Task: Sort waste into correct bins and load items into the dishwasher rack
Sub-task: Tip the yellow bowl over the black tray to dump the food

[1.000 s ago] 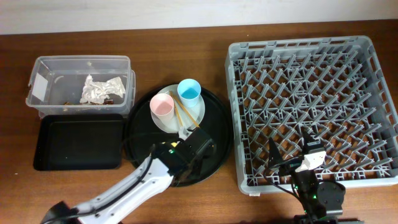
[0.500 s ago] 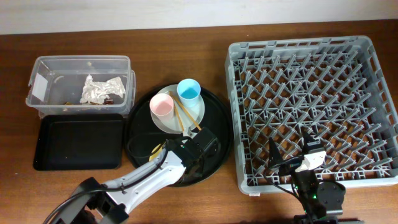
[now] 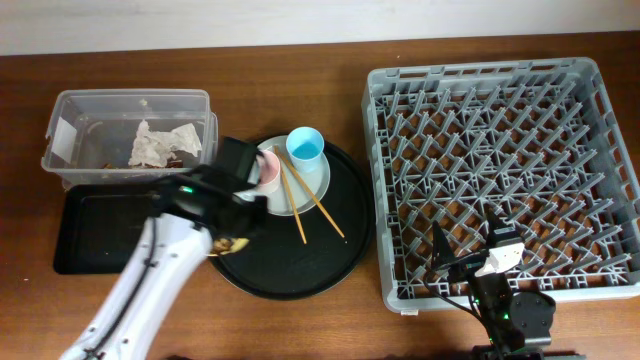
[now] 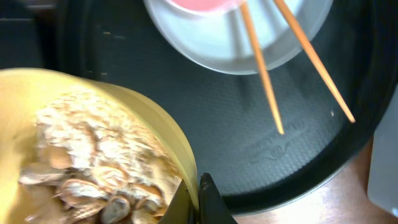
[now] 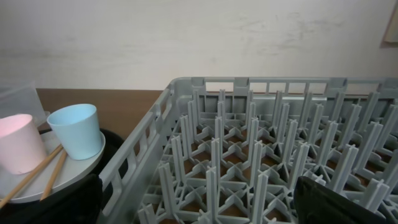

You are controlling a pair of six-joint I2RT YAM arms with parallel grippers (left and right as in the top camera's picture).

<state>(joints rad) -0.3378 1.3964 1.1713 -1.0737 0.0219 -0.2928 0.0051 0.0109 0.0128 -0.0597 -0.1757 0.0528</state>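
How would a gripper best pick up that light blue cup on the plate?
Probably by the rim, from straight above: the light blue cup stands upright, mouth open, so one finger fits inside. Take the side nearest the dishwasher rack, away from the pink cup and chopsticks.

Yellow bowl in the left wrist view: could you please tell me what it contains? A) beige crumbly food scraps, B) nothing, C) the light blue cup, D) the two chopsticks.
A: the yellow bowl, pinched at its rim by the left gripper, is heaped with beige crumbly food scraps, while the chopsticks lie across the plate beyond it.
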